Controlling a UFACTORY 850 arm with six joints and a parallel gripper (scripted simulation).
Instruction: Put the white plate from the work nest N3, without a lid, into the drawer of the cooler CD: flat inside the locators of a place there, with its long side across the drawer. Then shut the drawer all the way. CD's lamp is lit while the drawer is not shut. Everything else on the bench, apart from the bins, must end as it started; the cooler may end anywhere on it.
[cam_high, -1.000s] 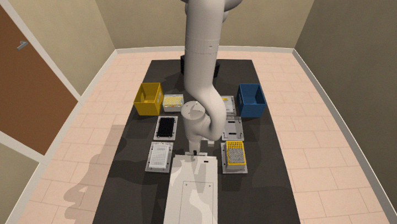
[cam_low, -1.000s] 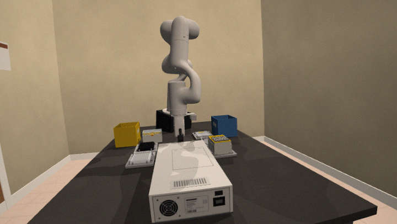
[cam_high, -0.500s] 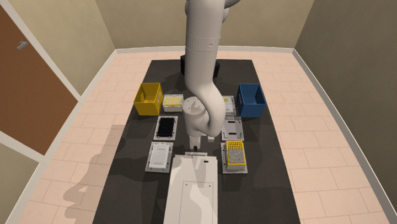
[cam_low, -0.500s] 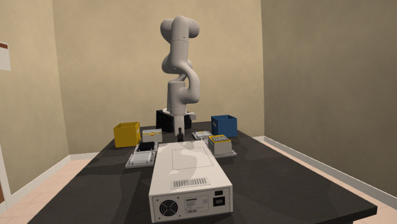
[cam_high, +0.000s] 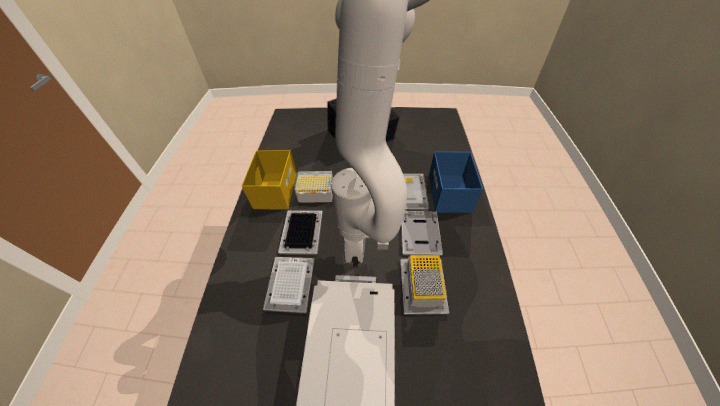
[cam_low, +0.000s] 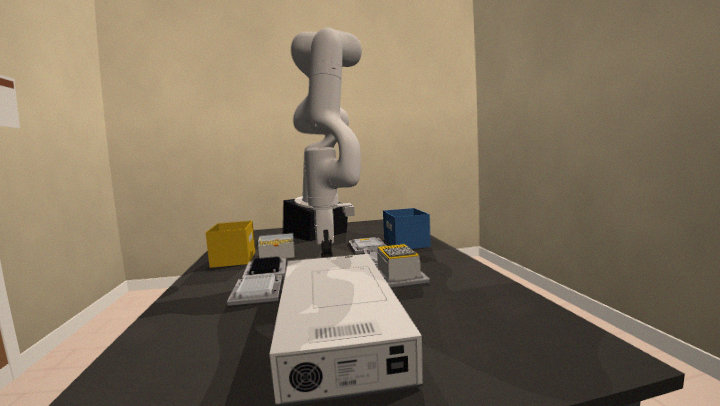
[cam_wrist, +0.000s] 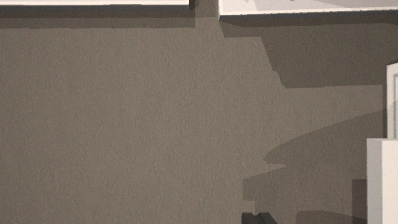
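Observation:
The cooler CD is a long white box. Its drawer looks shut: only the pale handle stands out at the far end. The lamp on its top is dark. The drawer's inside, with anything in it, is hidden. My gripper is shut and empty, pointing down just beyond the handle, apart from it. An empty grey nest stands at the right; its label is too small to read. A white plate sits in the near left nest.
A black plate sits in the middle left nest, a tip rack behind it. A yellow-topped tip box stands right of the cooler. Yellow and blue bins stand farther back, with a yellow-marked item beside the blue one.

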